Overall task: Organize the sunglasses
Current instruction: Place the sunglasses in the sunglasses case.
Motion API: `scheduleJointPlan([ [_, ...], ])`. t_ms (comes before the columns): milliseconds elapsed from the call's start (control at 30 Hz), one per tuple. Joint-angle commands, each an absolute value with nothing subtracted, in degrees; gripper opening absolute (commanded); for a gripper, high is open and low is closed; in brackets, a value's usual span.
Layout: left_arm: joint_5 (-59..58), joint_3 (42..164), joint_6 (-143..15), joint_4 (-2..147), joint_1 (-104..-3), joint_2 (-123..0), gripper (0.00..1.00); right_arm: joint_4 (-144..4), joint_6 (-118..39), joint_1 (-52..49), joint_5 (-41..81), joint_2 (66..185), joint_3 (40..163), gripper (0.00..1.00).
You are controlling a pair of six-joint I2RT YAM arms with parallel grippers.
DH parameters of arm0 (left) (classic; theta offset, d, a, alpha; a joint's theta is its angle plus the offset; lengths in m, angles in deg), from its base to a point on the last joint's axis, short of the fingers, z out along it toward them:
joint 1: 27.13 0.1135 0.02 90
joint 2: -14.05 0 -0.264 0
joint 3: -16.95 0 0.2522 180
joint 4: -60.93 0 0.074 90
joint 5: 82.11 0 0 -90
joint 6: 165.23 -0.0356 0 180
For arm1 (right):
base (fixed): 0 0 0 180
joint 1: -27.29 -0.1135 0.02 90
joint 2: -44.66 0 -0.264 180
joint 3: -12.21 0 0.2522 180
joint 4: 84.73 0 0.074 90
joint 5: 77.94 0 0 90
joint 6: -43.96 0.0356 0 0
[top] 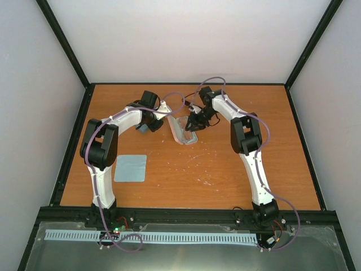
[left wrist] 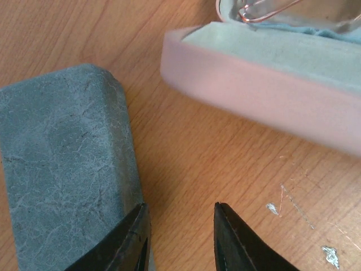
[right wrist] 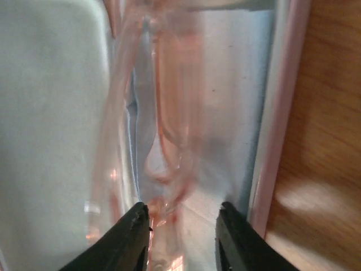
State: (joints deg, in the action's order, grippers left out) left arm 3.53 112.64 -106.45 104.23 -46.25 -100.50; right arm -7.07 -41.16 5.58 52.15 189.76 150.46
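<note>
The sunglasses point(right wrist: 169, 113), a very thin, pale reddish see-through pair, lie inside the open pink case point(right wrist: 264, 141) on a light-blue cloth point(right wrist: 231, 79). My right gripper point(right wrist: 183, 212) hovers low over them with its jaws apart; a bit of the frame sits by the left fingertip point(right wrist: 138, 217). From above, the right gripper point(top: 193, 125) is over the pink case point(top: 181, 133). My left gripper point(left wrist: 180, 212) is open over bare wood, its left fingertip at the edge of a blue-grey case point(left wrist: 62, 169). The pink case point(left wrist: 271, 84) and the sunglasses point(left wrist: 265, 12) show beyond it.
A light-blue square cloth point(top: 131, 167) lies flat on the wooden table point(top: 225, 169) near the left arm. The blue-grey case point(top: 144, 129) sits just left of the pink one. Black frame rails border the table.
</note>
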Motion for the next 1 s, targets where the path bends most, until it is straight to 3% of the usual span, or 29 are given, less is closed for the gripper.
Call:
scheduleJointPlan([
  [0,2.85,114.93,-106.11,103.65,-46.12,-100.62,0.31,-5.26,-41.21,6.03,49.04,188.21,150.48,0.4],
  [200,2.55,114.73,-105.98,103.55,-46.12,-100.54,0.31,-5.42,-41.13,6.07,48.26,186.96,150.44,0.47],
  [433,2.35,115.38,-106.04,103.65,-46.13,-100.64,0.31,-4.83,-41.12,6.24,46.39,186.08,150.72,0.48],
  [633,2.44,115.04,-106.25,103.7,-46.19,-100.28,0.31,-5.41,-40.61,6.88,46.19,185.24,150.69,0.32],
  [967,2.35,114.82,-106.34,103.78,-46.19,-100.1,0.3,-5.39,-40.49,7.49,45.99,183.86,150.69,0.49],
])
